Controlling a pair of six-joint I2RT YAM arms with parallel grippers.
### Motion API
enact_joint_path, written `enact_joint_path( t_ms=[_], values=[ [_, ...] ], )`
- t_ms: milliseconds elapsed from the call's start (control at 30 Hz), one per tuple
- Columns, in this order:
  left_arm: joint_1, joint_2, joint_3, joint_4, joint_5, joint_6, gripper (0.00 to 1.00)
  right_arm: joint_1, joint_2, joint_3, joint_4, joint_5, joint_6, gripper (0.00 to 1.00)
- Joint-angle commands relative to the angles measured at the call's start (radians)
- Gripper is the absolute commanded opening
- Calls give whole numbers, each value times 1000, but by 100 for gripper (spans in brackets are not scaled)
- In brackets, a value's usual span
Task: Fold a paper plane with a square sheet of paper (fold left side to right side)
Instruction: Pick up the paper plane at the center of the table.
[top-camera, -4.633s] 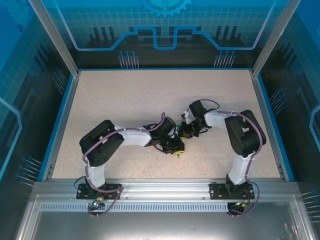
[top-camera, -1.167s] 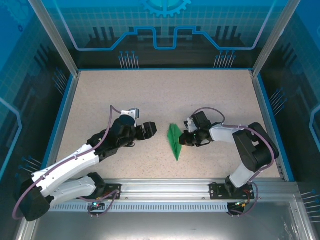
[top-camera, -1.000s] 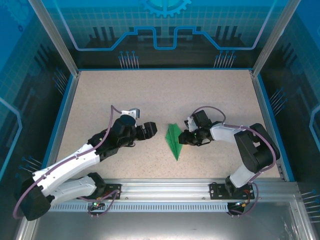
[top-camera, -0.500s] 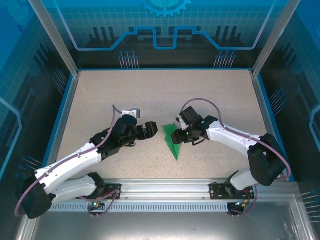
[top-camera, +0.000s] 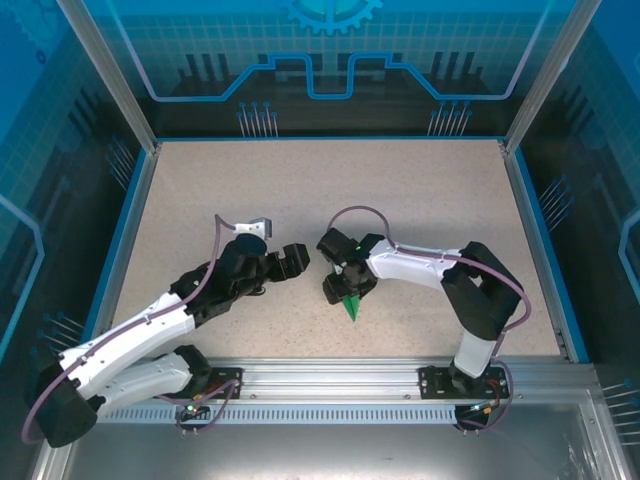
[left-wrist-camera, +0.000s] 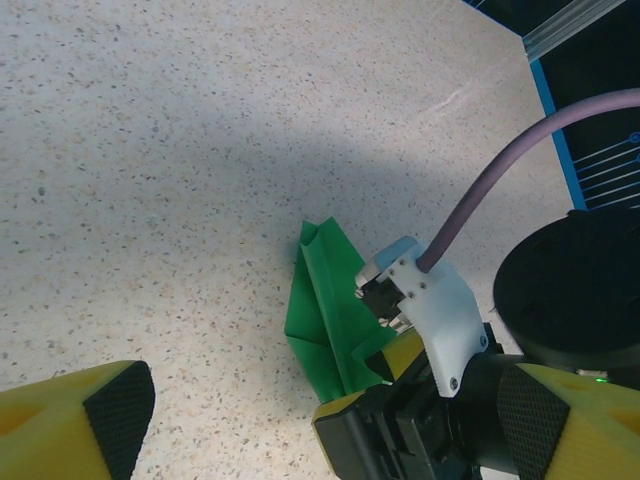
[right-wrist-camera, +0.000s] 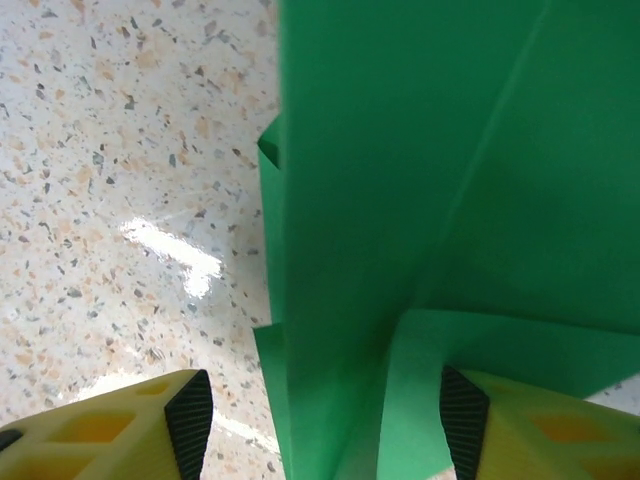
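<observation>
The table carries the paper plane near centre, nose toward 6 o'clock. It is already a creased dart, so folding appears nearly complete; final flattening likely remains. The right gripper straddles it, fingers spread. The left gripper waits spread and empty at its 9 o'clock.

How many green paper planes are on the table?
1. The paper plane lies near the middle of the table, partly hidden under the right gripper, with its sharp tip pointing toward the arms' bases.
</observation>
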Motion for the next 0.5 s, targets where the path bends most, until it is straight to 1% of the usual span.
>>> enact_joint_path(
  t_ms=[0, 67, 167, 467],
  values=[
    [4, -26, -18, -22, -39, 12, 93, 31, 44, 49, -84, 86, -4, 66],
    [3, -32, -24, -23, -40, 10, 93, 43, 67, 69, -107, 118, -3, 65],
    [4, -36, -28, -25, -43, 10, 94, 55, 87, 94, -137, 158, 1, 61],
    [5, -36, -29, -30, -43, 6, 94, 54, 63, 86, -147, 188, 2, 46]
  ],
)
